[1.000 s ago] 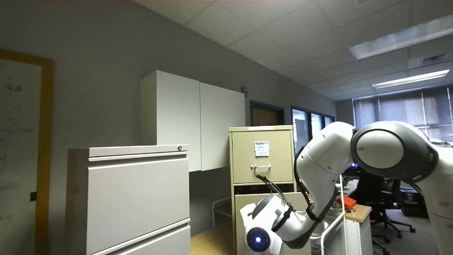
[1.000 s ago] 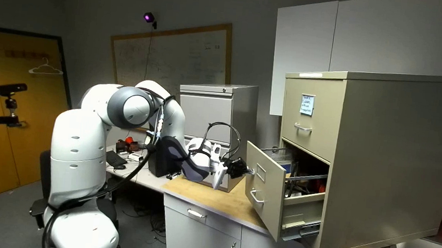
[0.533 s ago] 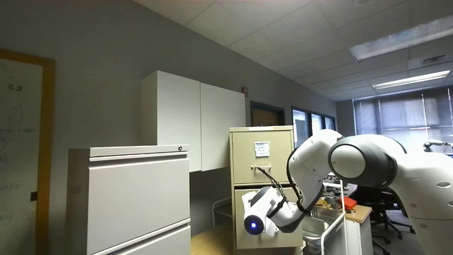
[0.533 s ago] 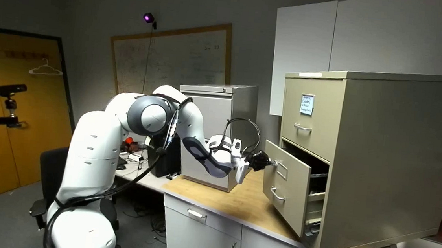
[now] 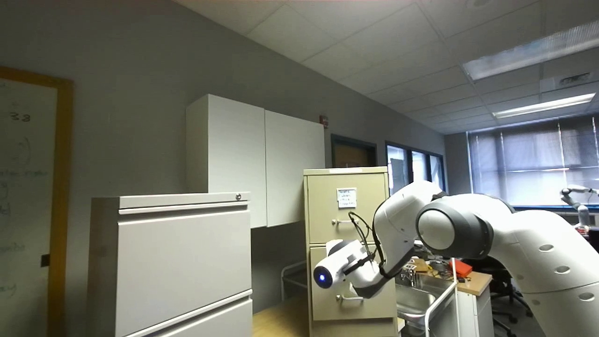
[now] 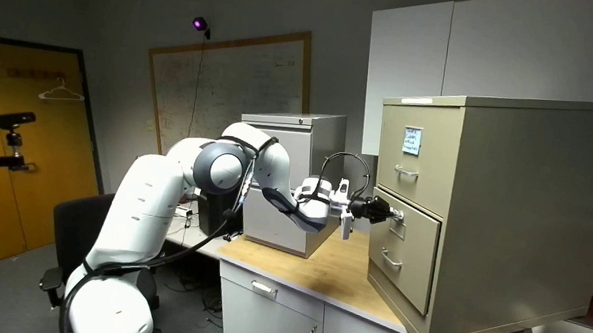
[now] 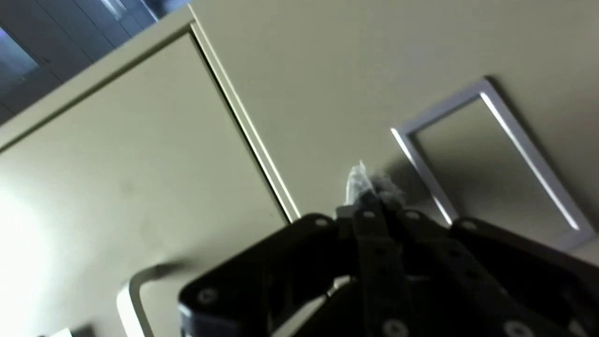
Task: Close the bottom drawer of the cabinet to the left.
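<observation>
Wrist view has the fingers [image 7: 359,187] tip to tip with nothing between them, seemingly against the bottom drawer [image 7: 374,93] near its label frame [image 7: 534,157]. Pushing looks nearly done: in an exterior view the drawer sits almost flush in the beige cabinet [image 6: 525,221], below the closed top drawer [image 6: 427,158]; both drawers' contents are hidden. Next probably calls for a short, straight push.

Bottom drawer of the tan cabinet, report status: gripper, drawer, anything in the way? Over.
Gripper shut, just above the label frame, contact hard to judge. Bottom drawer shut or nearly so. Nothing seen blocking it.
</observation>
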